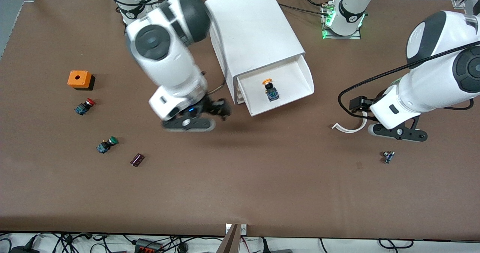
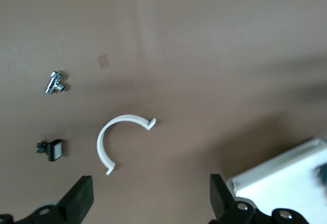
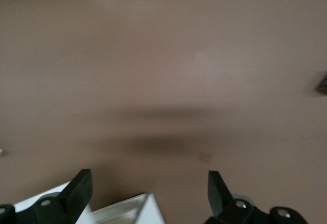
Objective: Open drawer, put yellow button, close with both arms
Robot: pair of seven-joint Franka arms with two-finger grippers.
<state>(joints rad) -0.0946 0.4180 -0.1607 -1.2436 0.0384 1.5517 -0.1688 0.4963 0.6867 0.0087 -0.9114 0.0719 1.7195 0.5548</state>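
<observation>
The drawer [image 1: 296, 78], the top one of the white cabinet [image 1: 251, 32], stands pulled out. The yellow button [image 1: 270, 90] lies inside on the drawer floor, orange cap toward the cabinet. My right gripper [image 1: 221, 110] hangs open and empty over the table, just beside the drawer's front corner at the right arm's end. That corner [image 3: 138, 211] shows between the open fingers of the right gripper [image 3: 148, 185] in its wrist view. My left gripper [image 1: 363, 108] is open and empty over bare table toward the left arm's end. The left gripper [image 2: 150, 193] sees the drawer's corner [image 2: 286, 178].
A white curved clip [image 1: 350, 127] lies by the left gripper, a small metal part [image 1: 388, 156] nearer the camera. Toward the right arm's end sit an orange box [image 1: 79, 78], a red-capped button [image 1: 84, 106], a green-capped button [image 1: 107, 144] and a dark small part [image 1: 137, 159].
</observation>
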